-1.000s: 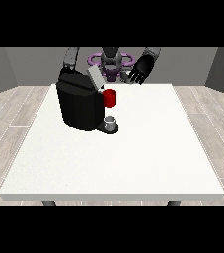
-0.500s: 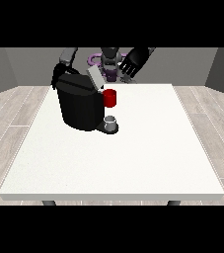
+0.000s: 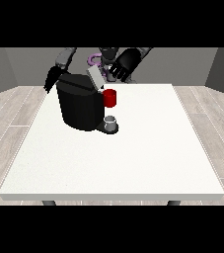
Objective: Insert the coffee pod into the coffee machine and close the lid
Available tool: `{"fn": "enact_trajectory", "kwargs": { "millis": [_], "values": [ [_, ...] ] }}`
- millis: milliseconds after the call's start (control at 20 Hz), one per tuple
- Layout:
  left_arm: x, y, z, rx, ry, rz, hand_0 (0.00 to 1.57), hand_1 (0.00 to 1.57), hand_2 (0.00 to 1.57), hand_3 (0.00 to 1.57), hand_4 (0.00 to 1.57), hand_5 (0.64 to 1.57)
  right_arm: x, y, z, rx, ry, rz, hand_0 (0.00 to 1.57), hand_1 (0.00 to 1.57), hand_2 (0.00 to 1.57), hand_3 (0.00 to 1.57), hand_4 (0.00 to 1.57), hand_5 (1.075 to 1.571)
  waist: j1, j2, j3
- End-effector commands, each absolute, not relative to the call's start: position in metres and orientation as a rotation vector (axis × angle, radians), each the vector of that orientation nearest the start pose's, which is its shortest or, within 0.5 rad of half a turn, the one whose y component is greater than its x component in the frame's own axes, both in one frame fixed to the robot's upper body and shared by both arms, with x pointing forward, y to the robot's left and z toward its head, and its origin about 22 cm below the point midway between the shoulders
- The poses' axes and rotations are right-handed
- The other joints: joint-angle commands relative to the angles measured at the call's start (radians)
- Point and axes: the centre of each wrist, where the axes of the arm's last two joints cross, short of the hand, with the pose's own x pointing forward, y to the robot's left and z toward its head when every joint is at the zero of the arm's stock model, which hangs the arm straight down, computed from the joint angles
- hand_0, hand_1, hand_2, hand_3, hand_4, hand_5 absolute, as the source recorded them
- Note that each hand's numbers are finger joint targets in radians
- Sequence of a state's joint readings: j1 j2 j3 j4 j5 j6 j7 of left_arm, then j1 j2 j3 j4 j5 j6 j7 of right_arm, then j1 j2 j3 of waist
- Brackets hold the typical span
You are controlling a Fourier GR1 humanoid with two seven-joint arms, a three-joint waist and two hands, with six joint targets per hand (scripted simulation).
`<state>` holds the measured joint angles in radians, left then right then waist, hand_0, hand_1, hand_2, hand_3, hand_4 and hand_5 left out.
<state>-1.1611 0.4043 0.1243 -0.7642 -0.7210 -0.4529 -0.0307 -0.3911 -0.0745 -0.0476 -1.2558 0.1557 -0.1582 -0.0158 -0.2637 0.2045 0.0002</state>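
A black coffee machine (image 3: 81, 106) stands in the upper left of the white desk (image 3: 133, 158), its grey lid (image 3: 95, 77) tilted up. The robot hand at the view's right (image 3: 123, 65) hovers beside the lid, fingers relaxed and apart. The robot hand at the view's left (image 3: 51, 80) sits behind the machine — its dark fingers hang down past the machine's upper left edge. A grey thing (image 3: 111, 121) rests at the machine's base — below a red thing at the machine (image 3: 110, 98).

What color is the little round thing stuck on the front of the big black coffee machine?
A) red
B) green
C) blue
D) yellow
A: a red thing at the machine sits on the front of the black coffee machine, just above a small grey thing on the machine's base.
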Motion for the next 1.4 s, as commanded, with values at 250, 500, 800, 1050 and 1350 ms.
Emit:
{"fn": "enact_trajectory", "kwargs": {
  "millis": [250, 500, 800, 1050, 1350],
  "values": [
    [0.457, 0.249, 0.263, 0.642, -1.566, -1.090, 1.20, 1.20, 1.29, 1.25, 0.49, 1.571, 0.340, -0.203, 0.052, -0.234, -1.714, 0.137, 0.00, 0.00, 0.00, 0.00, 0.10, 1.571, -0.039, 0.091, -0.0003],
    [0.458, 0.240, 0.266, 0.604, -1.525, -1.159, 1.19, 1.19, 1.26, 1.23, 0.47, 1.571, 0.347, -0.213, 0.052, -0.271, -1.650, 0.111, 0.00, 0.00, 0.00, 0.00, 0.16, 1.571, -0.001, 0.059, -0.0001],
    [0.460, 0.252, 0.253, 0.590, -1.544, -1.121, 1.24, 1.24, 1.28, 1.23, 0.42, 1.571, 0.344, -0.212, 0.057, -0.235, -1.706, 0.112, 0.00, 0.00, 0.00, 0.00, 0.00, 1.571, -0.029, 0.085, -0.0001],
    [0.462, 0.243, 0.263, 0.593, -1.535, -1.122, 1.19, 1.19, 1.25, 1.20, 0.42, 1.571, 0.342, -0.217, 0.042, -0.252, -1.686, 0.120, 0.00, 0.00, 0.00, 0.00, 0.16, 1.571, -0.021, 0.083, 0.0002],
    [0.463, 0.247, 0.270, 0.630, -1.546, -1.097, 1.22, 1.22, 1.26, 1.20, 0.42, 1.571, 0.346, -0.204, 0.064, -0.233, -1.729, 0.113, 0.00, 0.00, 0.00, 0.00, 0.00, 1.571, -0.063, 0.105, 0.0000]
  ]
}}
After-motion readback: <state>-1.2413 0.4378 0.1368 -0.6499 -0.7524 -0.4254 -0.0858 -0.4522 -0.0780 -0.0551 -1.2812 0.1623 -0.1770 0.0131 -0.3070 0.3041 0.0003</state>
